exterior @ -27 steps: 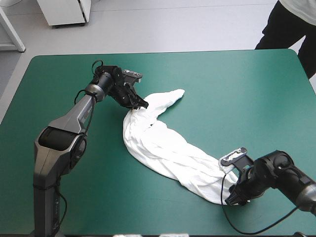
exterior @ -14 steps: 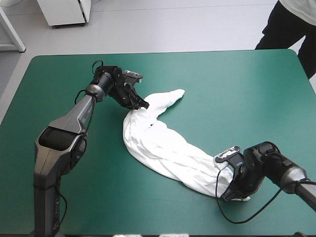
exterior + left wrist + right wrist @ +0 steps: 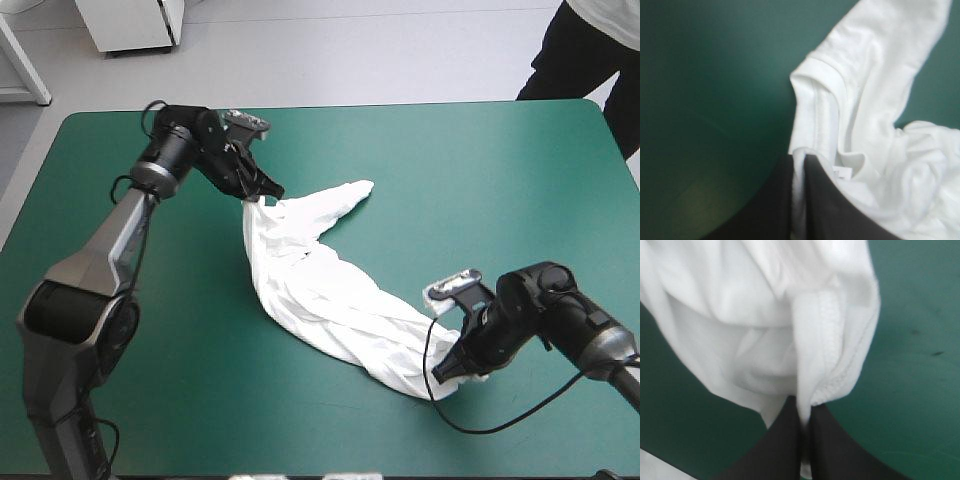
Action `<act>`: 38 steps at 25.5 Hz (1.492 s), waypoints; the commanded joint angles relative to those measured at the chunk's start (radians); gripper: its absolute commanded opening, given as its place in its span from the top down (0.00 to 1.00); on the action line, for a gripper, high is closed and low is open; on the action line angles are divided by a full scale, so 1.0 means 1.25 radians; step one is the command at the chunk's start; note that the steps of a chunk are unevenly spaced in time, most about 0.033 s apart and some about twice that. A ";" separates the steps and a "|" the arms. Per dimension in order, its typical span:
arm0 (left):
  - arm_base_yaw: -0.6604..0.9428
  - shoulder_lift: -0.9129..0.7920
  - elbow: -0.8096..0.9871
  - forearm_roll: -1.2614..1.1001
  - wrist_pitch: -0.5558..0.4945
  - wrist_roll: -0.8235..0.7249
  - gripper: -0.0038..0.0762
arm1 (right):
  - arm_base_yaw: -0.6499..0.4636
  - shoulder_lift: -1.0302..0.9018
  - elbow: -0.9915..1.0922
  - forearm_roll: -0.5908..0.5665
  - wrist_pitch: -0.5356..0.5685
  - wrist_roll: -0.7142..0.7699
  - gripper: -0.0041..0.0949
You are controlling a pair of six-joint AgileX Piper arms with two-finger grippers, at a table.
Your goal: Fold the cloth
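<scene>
— Now, where is the T-shirt [image 3: 320, 290] to be found?

— It is laid as a long rumpled band across the bench [image 3: 450, 170], slantwise on the teal-green cover, from left of the middle toward the near right corner. One end is pinched by the left tool [image 3: 262, 192], which is clenched on a hemmed edge. The other end is pinched by the right tool [image 3: 447, 372], likewise clenched on a stitched hem.

— How should the step in hand be done well?

— It is judged that the T-shirt is being drawn out so that it can be spread. Both ends should be pulled apart evenly and lifted up, so that the twist in the middle is worked out and no hem is slipped from either tool. The part lying loose beyond the left tool should be watched, lest it be trapped underneath.

— And containers?

— None is seen on the bench, so nothing is held in one
</scene>
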 commanded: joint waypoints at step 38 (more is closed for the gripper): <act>0.003 -0.780 -0.168 -0.007 0.005 -0.028 0.96 | -0.001 -0.185 -1.057 0.049 0.111 0.183 0.98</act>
